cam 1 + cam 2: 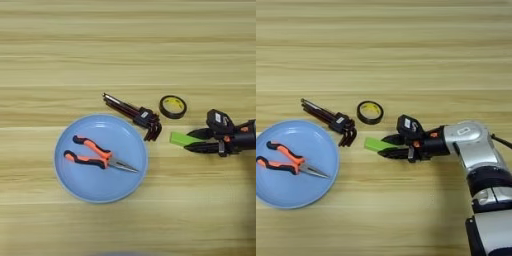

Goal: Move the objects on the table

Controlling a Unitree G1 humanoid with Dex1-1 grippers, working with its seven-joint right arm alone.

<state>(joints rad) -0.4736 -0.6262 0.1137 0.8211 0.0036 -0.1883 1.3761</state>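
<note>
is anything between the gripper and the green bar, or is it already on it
Nothing visible stands between them. The right gripper is already at the flat green bar, with one black finger on either side of its right end. The hex-key bundle and tape ring lie apart from it, farther up the table.

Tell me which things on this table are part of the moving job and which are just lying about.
Part of the job: green bar, between the fingers of the right gripper; pliers, lying in the blue plate; hex-key bundle; tape ring.

Just lying about: nothing that I can see; only the table itself.
</note>
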